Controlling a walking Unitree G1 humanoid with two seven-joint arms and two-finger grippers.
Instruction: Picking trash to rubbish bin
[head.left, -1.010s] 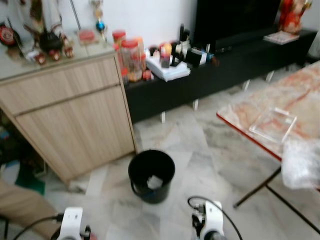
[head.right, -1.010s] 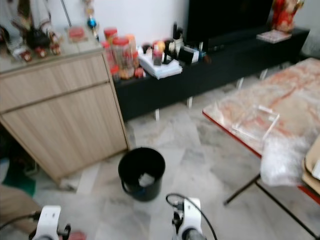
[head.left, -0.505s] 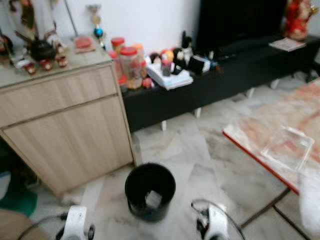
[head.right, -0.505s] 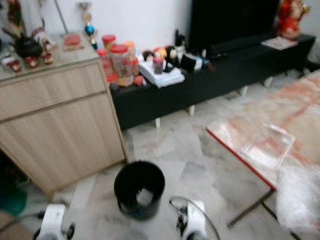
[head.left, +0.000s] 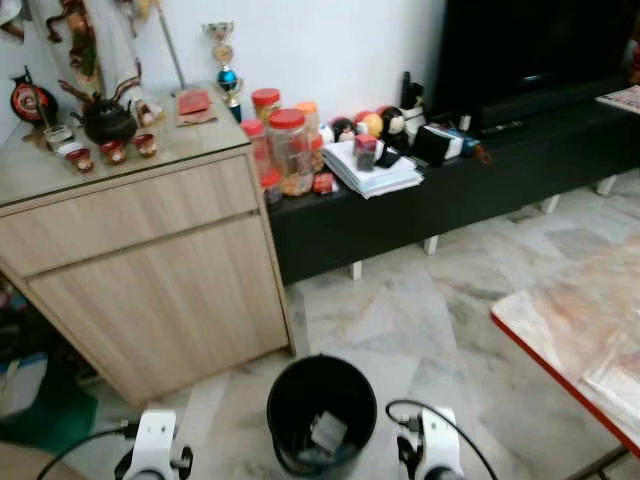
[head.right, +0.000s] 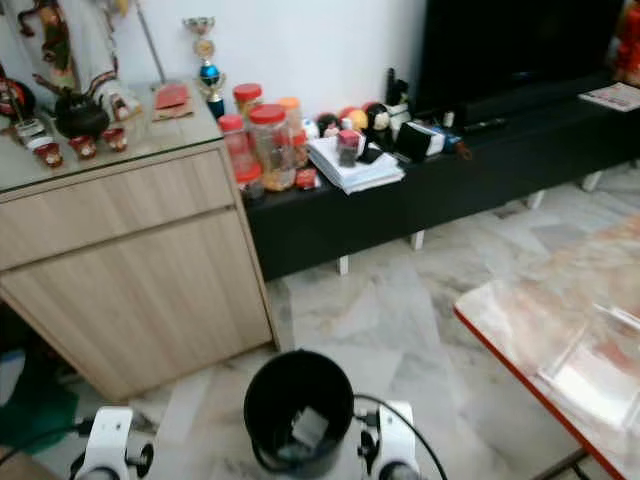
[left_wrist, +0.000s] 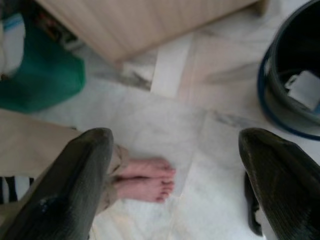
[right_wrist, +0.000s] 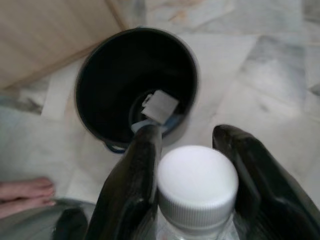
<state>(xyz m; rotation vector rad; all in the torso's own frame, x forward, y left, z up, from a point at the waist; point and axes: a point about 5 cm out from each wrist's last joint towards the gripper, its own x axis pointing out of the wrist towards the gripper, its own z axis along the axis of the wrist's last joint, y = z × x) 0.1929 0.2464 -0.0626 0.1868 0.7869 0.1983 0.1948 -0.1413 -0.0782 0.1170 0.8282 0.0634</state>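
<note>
We are gripping a bottle (right_wrist: 197, 187) in the right gripper (right_wrist: 192, 165); the left gripper (left_wrist: 175, 175) is hanging released. The bin (right_wrist: 136, 85) is lying at 11 o'clock of the cap, so releasing now risks missing its rim.

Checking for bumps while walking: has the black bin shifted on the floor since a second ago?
No. The black bin sits at the wooden cabinet's near corner, on the same floor tiles; the camera moved, not the bin.

The round black plastic bin (head.left: 320, 412) looks smooth and faintly shiny. Glossy veined marble tiles (head.left: 390, 320) make the floor. The pale wood-grain cabinet (head.left: 150, 280) is matt. The bottle's white plastic cap (right_wrist: 197, 182) is ribbed.
</note>
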